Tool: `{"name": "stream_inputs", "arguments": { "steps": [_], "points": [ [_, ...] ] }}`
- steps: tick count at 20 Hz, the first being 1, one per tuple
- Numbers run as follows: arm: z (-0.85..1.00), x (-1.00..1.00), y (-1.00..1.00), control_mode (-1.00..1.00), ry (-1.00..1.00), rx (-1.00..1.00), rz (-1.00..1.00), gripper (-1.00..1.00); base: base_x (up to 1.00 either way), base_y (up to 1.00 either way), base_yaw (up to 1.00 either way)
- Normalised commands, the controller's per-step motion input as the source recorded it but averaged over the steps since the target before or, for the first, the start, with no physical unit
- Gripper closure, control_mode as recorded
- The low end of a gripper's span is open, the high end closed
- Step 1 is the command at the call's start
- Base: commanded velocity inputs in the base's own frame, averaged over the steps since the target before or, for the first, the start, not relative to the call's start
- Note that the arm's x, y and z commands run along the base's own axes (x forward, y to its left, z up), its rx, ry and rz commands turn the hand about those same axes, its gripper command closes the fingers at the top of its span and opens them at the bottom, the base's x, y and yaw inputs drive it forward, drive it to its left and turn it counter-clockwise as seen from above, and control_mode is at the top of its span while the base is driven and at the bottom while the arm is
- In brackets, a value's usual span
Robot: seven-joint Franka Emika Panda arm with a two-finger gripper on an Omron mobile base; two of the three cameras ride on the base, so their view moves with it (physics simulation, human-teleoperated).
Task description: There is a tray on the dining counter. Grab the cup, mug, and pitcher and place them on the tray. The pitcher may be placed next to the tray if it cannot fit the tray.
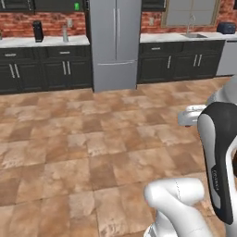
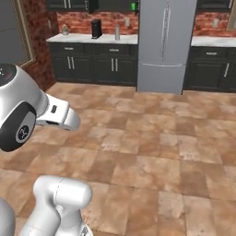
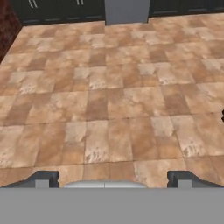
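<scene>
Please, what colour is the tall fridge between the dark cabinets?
The fridge is plain grey, steel-like; the left base view shows it best.

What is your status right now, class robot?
Gripper open, empty. Pitcher on far brick-backed counter. Bare tile floor between.

Steel fridge [image 1: 115, 44] at 12 o'clock, black coffee machine [image 1: 38, 31] at 10, sink [image 1: 194, 34] at 2, terracotta tile floor [image 1: 92, 148] below.
</scene>
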Motion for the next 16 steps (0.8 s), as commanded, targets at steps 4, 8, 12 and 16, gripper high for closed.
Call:
{"name": "stream_inputs", "arguments": {
  "steps": [4,8,12,16],
  "points": [
    [0.00,0.00,0.00,1.00,0.00,0.00,0.00,-1.00,1.00,0.79,-0.01],
    [0.00,0.00,0.00,1.00,0.00,0.00,0.00,-1.00,1.00,0.76,-0.01],
    [0.00,0.00,0.00,1.00,0.00,0.00,0.00,-1.00,1.00,0.62,-0.01],
    [0.00,0.00,0.00,1.00,0.00,0.00,0.00,-1.00,1.00,0.50,0.00]
  ]
}}
